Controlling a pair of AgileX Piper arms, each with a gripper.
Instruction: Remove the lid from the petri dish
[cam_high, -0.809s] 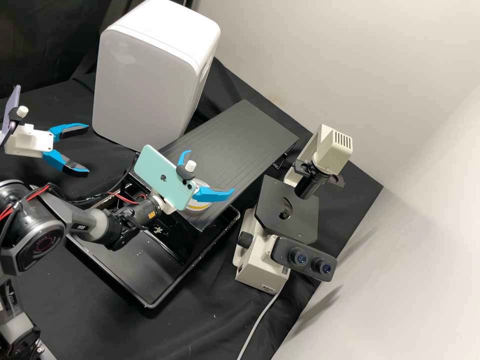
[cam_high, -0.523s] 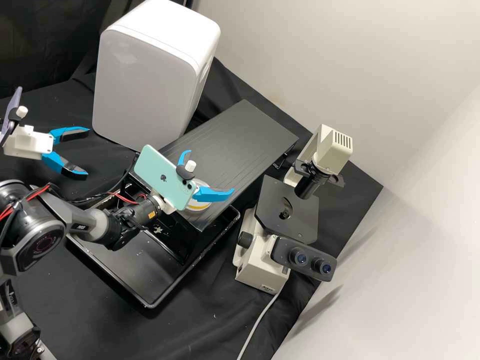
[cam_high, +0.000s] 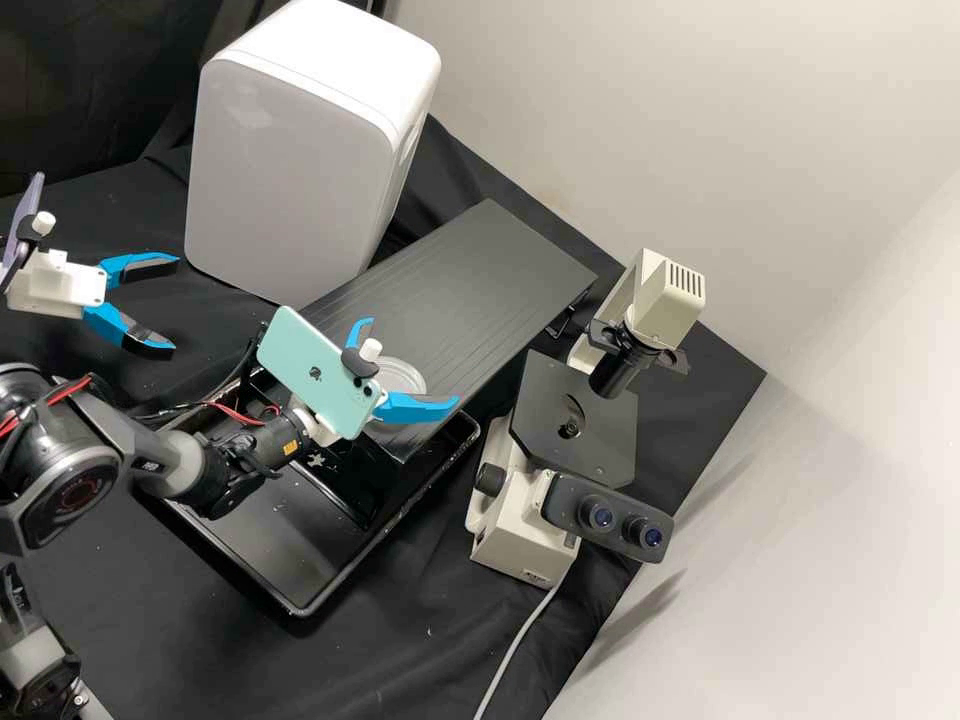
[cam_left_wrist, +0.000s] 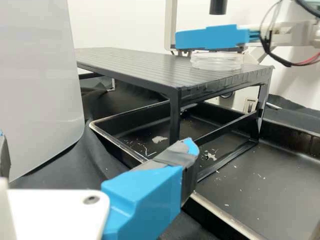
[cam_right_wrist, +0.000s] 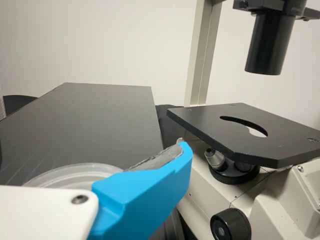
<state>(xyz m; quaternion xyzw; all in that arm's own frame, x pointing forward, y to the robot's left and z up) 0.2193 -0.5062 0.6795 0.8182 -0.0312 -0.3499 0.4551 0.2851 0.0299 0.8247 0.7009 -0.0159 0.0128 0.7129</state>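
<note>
Black table (cam_high: 430, 640), rack (cam_high: 480, 270): right claw (cam_high: 415, 362) open, empty, at the dish (cam_high: 398, 378); left claw (cam_high: 176, 303) open, idle. Lid (cam_left_wrist: 216, 56) probably light, slick, brittle; pinch its rim

A lab: microscope (cam_high: 585, 440), black bench (cam_high: 420, 640).

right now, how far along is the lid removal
Nothing done yet: the petri dish sits on the black rack, lid apparently on. In hand: the right gripper hovers open at the dish. Still to do: close on the lid, lift it off.
</note>
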